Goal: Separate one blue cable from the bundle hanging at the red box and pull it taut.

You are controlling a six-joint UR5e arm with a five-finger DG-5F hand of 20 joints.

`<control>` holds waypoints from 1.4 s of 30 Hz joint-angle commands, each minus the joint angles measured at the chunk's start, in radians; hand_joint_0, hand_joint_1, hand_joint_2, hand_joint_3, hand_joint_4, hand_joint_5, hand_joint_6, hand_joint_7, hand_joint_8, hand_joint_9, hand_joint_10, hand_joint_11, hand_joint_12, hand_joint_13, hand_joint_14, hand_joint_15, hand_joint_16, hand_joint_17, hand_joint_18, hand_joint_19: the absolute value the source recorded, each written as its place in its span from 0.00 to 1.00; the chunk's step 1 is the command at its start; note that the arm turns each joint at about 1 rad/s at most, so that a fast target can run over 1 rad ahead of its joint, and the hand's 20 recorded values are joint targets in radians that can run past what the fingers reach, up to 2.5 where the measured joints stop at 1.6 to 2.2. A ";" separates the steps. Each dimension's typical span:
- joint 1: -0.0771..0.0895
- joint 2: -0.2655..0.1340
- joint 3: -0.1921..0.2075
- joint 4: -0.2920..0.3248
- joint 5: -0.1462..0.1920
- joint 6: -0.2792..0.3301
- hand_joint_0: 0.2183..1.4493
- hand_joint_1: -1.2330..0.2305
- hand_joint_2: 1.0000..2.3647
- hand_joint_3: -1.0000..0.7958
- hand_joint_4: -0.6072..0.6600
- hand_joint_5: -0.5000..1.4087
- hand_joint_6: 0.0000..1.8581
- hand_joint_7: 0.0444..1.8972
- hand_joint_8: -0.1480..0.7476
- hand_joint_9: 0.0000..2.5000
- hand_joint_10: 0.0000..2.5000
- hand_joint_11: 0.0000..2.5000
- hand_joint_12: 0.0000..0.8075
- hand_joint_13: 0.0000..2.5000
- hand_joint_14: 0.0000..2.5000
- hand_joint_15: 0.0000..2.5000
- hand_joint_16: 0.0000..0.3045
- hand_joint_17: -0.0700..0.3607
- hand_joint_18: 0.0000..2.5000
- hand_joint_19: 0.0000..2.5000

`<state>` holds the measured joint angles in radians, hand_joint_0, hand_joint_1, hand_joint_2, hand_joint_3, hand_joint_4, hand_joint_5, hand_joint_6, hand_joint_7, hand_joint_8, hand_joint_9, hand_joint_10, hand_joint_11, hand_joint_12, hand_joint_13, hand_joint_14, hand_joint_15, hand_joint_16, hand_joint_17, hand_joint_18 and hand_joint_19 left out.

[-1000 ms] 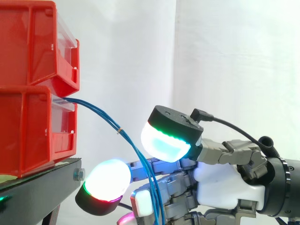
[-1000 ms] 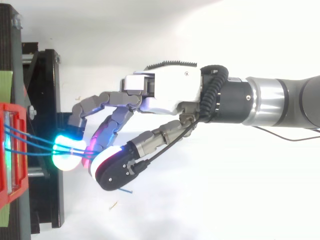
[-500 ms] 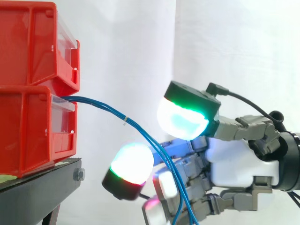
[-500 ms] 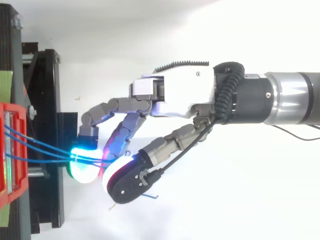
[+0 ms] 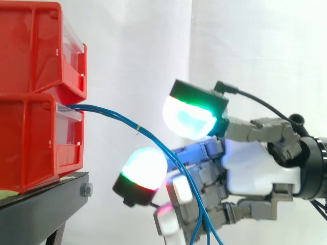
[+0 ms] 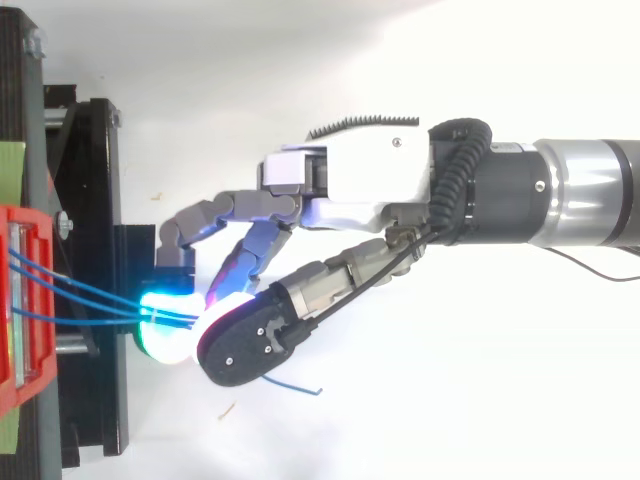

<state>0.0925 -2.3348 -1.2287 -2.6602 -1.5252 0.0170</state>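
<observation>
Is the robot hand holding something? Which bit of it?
No: the thin blue cables only drape loosely over the fingers of the hand, partway along, below where they leave the red plastic bin.

No readable text, labels or numbers, red bins [image 5: 36, 138] plain, hand [image 6: 350, 175] unmarked

Bright, even light floods the white curtain [image 5: 255, 51], shadows fall faint, and the glowing pads [image 5: 189, 118] flare out to white.
</observation>
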 commanded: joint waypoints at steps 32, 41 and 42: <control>0.004 -0.001 0.046 -0.007 0.000 -0.011 0.36 0.35 0.01 0.38 0.68 0.19 0.31 0.69 0.58 0.40 0.01 0.25 0.46 0.37 0.01 0.18 0.12 0.35 0.30 0.15; 0.004 -0.001 0.046 -0.004 -0.001 -0.019 0.32 0.45 0.00 0.28 0.67 0.19 0.36 0.64 0.60 0.42 0.01 0.25 0.47 0.37 0.01 0.18 0.12 0.35 0.31 0.16; 0.004 0.000 0.046 -0.004 -0.001 -0.020 0.32 0.46 0.00 0.28 0.66 0.20 0.35 0.66 0.60 0.42 0.01 0.25 0.46 0.38 0.01 0.18 0.12 0.35 0.30 0.16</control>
<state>0.0966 -2.3360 -1.1827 -2.6667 -1.5255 0.0005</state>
